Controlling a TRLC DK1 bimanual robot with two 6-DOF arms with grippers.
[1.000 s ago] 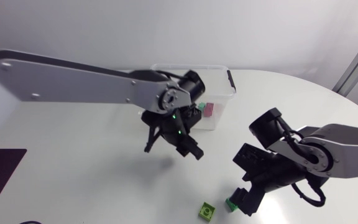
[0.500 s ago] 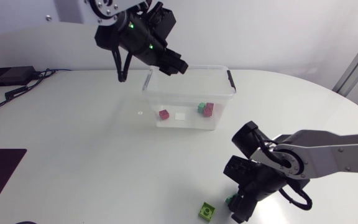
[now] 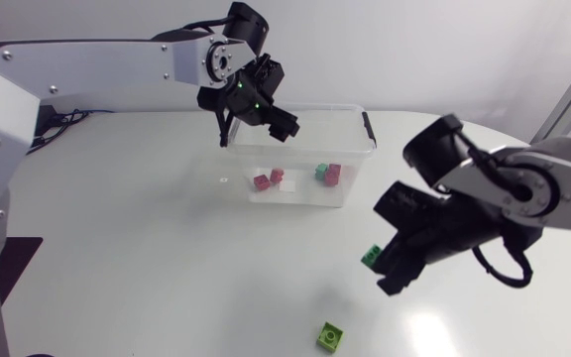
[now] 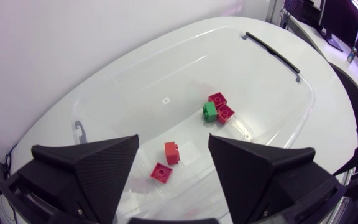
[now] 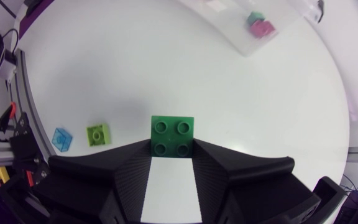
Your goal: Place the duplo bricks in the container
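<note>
My left gripper [image 3: 266,111] hangs open over the near-left part of the clear container [image 3: 357,111], with nothing between its fingers [image 4: 92,168]. Under it in the container [image 4: 272,53] lie two red bricks [image 4: 171,152] and, further in, a green brick [image 4: 209,112] against a pink-red pair [image 4: 220,107]. My right gripper [image 3: 383,270] is shut on a dark green brick [image 3: 372,256], held above the table in front of the container's right end. In the right wrist view the green brick [image 5: 173,137] sits studs-up between the fingertips. A lime brick [image 3: 330,337] lies near the table's front edge.
The lime brick [image 5: 98,134] lies on the table beside my right gripper, close to the rounded table edge. The container [image 5: 260,25] with its black handle [image 3: 368,127] stands far ahead of that gripper.
My left gripper has opened over the container, and one more red brick now lies inside. My right gripper has shut on the green brick and lifted it off the table.
</note>
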